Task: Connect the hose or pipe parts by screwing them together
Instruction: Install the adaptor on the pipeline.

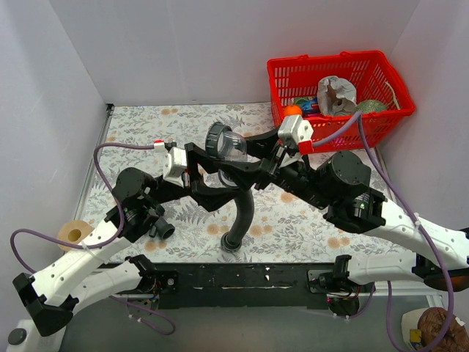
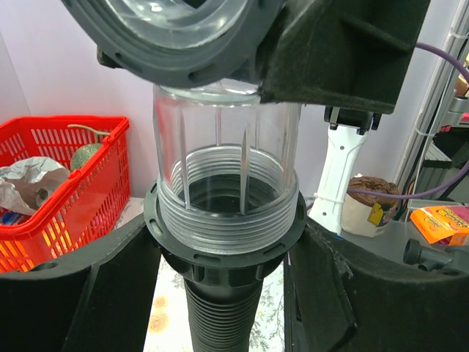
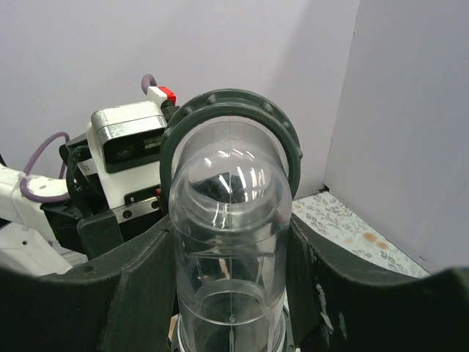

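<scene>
Above the worktop's (image 1: pixel 139 132) middle, the left gripper (image 2: pixel 226 242) pinches the black ribbed hose (image 2: pixel 220 323) at its collar (image 2: pixel 176 253), steadying it. The right gripper (image 3: pixel 231 279) clamps the clear elbow (image 3: pixel 227 198), threads meeting that collar, apparently for screwing.

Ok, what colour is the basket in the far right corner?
Red. The basket is plastic mesh and shows best in the top view.

Left arm (image 1: pixel 95 257): reaches in from near left — left gripper (image 2: pixel 223 246) clamped on hose (image 2: pixel 223 326).
Right arm (image 1: pixel 410 235): reaches in from near right — right gripper (image 3: pixel 231 253) clamped on elbow (image 3: pixel 227 194).
</scene>
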Controlling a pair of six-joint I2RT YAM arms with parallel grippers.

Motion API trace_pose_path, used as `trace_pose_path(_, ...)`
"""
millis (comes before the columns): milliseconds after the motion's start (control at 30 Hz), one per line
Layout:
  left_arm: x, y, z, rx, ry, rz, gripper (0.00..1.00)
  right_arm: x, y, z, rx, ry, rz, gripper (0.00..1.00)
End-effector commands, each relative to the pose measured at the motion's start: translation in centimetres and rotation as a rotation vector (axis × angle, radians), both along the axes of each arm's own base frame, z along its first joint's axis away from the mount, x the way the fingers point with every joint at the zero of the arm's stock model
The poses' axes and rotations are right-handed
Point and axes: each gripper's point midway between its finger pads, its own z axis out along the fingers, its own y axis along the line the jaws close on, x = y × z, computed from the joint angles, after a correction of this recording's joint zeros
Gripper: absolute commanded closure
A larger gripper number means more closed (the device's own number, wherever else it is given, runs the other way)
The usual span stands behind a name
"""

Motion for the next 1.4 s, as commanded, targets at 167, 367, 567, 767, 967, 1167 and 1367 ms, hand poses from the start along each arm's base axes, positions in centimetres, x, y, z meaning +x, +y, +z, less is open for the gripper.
trace_pose_path(167,-1.7,3.2,8.8,-0.196,-0.195,0.070,1.00,0.6,1.8,-9.5,-0.330,0.068,-0.057,0.99)
trace_pose_path(367,-1.5,3.3,9.0,-0.204,-0.208,0.088,1.00,1.2,1.5,-10.0,-0.309,0.066,-0.130,0.99)
trace_pose_path(567,-0.9,3.5,8.9,-0.201,-0.210,0.124,1.00,1.1,0.8,-9.4,-0.258,0.032,-0.213,0.99)
trace_pose_path(767,-0.2,3.8,9.1,-0.202,-0.202,0.173,1.00,0.6,1.1,-9.7,-0.270,-0.007,-0.286,0.99)
trace_pose_path(967,-0.4,4.1,9.4,-0.207,-0.210,0.179,1.00,0.4,1.6,-10.0,-0.261,-0.024,-0.352,0.99)
trace_pose_path(1167,-0.4,4.5,9.9,-0.217,-0.213,0.191,1.00,0.2,1.8,-10.7,-0.242,-0.008,-0.366,0.99)
trace_pose_path(1367,0.0,4.8,10.3,-0.229,-0.218,0.224,1.00,0.8,1.6,-11.6,-0.253,0.031,-0.436,0.99)
